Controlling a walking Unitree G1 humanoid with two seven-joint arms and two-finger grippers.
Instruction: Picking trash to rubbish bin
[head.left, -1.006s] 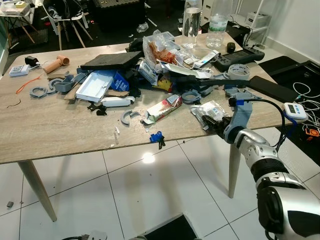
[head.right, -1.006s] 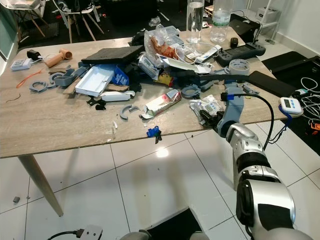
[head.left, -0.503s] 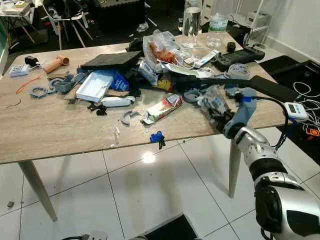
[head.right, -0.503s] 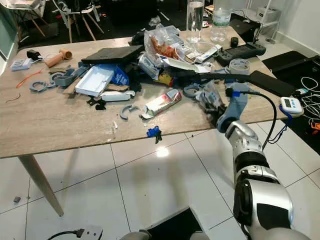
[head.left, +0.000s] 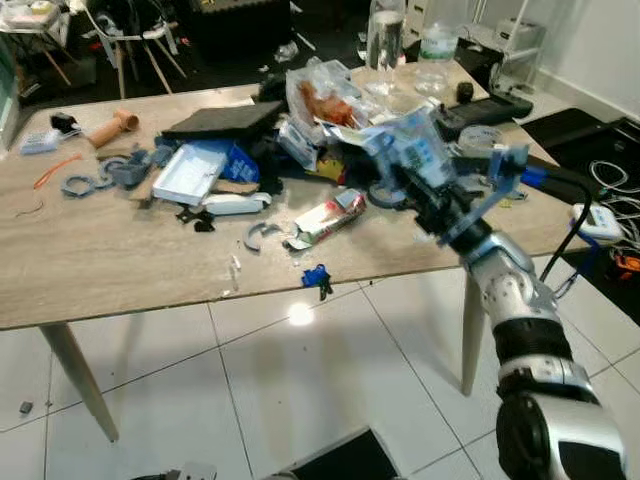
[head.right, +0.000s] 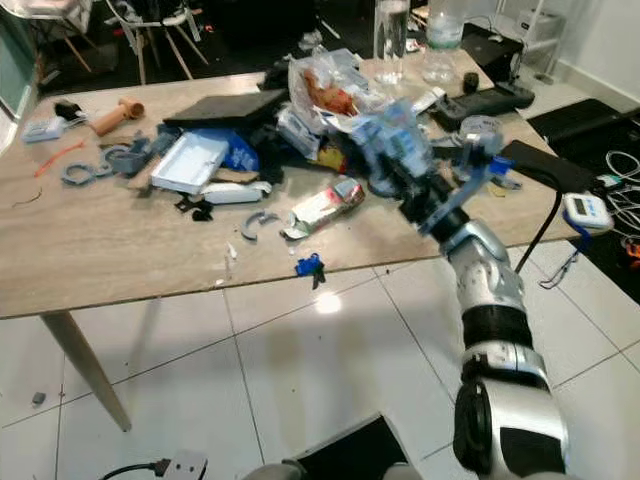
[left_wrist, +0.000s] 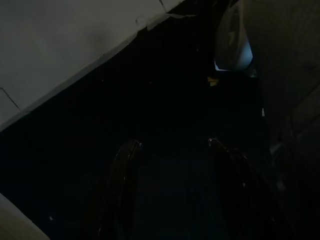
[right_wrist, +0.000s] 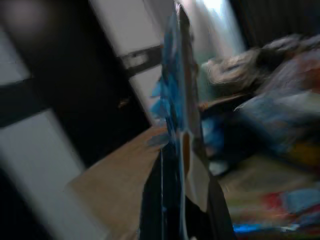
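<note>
cluttered table (head.left: 120, 250), right hand (head.left: 432, 205) pinching clear plastic packet (head.left: 415, 150) above it

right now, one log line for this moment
right gripper: shut on clear plastic packet | packet: lifted above wooden table | left gripper: idle

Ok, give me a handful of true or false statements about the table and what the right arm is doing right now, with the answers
1. The right gripper is shut on a clear plastic packet, lifted above the table. True.
2. The red and white wrapper is in the fingers. False: it lies on the table, left of the gripper.
3. A small blue item sits near the table's front edge. True.
4. The two bottles lie tipped over. False: they stand upright at the far edge.
5. The left gripper holds a packet too. False: its fingers are apart with nothing between them.
</note>
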